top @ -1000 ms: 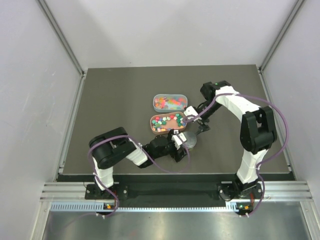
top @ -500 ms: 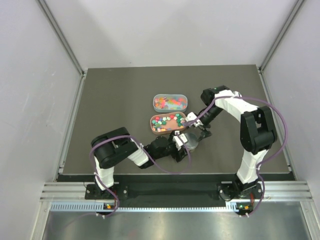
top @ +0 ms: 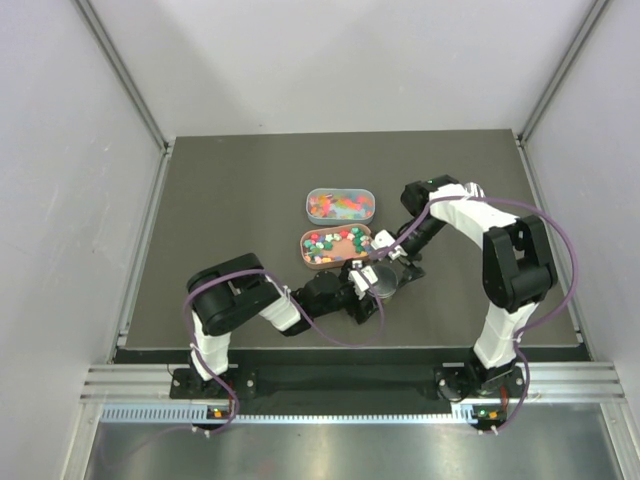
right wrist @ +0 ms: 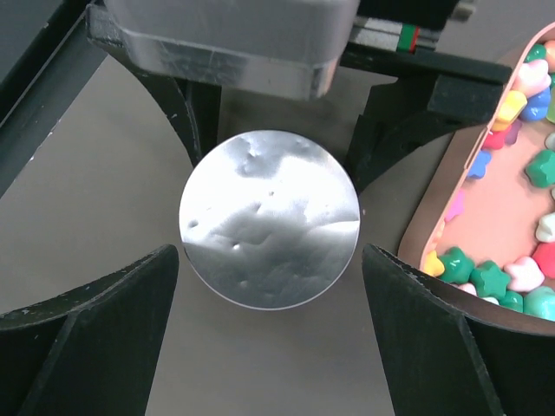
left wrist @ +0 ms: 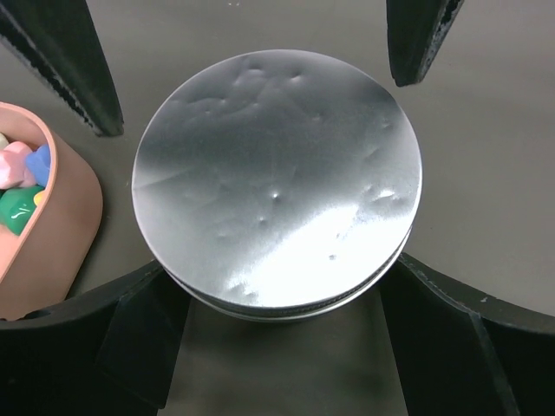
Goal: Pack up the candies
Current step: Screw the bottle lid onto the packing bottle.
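Silver lid [left wrist: 277, 178]: dented metal disc, sat closed on the small round jar [top: 383, 281].
Jar's place: on the dark table [top: 230, 200], at about 5 o'clock from the pink tray [right wrist: 434, 208], just beside it but apart.
Candies [right wrist: 491, 279]: tiny stars, hearts and blobs in green, pink, yellow, blue and white lay loose in the pink tray. More filled the clear box [top: 310, 206] at 12 o'clock from that tray. None could be seen in the jar, since the lid hid its inside.
Left hand [left wrist: 277, 276]: spread wide and low at the jar's 6 o'clock side, a finger on each side of the jar. The fingers were very near the wall, but no firm clamp showed.
Right hand [right wrist: 270, 256]: also spread wide, straddling the lid from the 1 o'clock side with a gap on each side, and holding nothing.
Step in hand: probably opening the jar, with one hand steadying the wall and the other taking the lid.
How the candies would likely handle: very light, hard and smooth, so prone to roll or skid out of a pinch. They looked too small for wide fingers to pick out one at a time.
Where to take hold: probably the jar's wall below the lid and the lid's rim. For the sweets, tipping the tray by its long wall looked better than pinching single pieces.
Risk: the lid's thin edge gave little to grip, and a squeeze off centre could have pushed the jar into the tray.
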`<state>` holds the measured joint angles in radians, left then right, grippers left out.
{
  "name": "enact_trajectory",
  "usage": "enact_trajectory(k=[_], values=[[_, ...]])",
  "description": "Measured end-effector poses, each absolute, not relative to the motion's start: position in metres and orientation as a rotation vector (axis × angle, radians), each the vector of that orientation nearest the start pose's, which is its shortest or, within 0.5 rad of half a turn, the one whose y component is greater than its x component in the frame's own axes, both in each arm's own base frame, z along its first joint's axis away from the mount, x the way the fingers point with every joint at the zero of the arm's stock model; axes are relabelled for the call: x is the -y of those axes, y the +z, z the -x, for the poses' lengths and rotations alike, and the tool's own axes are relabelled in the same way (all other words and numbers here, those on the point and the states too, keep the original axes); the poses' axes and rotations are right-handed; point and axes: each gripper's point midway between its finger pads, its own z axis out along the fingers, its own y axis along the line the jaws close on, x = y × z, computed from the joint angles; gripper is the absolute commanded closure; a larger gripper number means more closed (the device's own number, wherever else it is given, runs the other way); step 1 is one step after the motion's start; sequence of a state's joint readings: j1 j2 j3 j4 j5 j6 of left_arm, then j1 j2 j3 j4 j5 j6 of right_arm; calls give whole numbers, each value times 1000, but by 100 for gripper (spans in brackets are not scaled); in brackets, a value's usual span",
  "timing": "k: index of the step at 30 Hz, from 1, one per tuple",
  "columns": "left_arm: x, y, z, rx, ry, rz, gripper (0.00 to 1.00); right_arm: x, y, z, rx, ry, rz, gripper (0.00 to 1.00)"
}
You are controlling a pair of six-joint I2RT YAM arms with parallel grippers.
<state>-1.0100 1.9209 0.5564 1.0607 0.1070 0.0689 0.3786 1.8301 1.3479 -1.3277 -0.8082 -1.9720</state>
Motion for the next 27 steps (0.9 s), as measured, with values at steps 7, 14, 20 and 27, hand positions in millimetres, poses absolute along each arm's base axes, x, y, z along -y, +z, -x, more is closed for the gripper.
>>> enact_trajectory(k=[7, 14, 20, 27], values=[[385, 20, -223, -1625, -740, -1061, 13, -205, 87, -235, -1091, 982, 2314, 19], [385, 20, -223, -1623, -740, -1061, 14, -204, 83, -233, -1085, 987, 2321, 17], [385, 20, -223, -1623, -741, -1061, 14, -205, 80, -234, -1084, 989, 2313, 14], [385, 20, -223, -1623, -741, -1060, 14, -205, 73, -235, -1124, 999, 2313, 15]])
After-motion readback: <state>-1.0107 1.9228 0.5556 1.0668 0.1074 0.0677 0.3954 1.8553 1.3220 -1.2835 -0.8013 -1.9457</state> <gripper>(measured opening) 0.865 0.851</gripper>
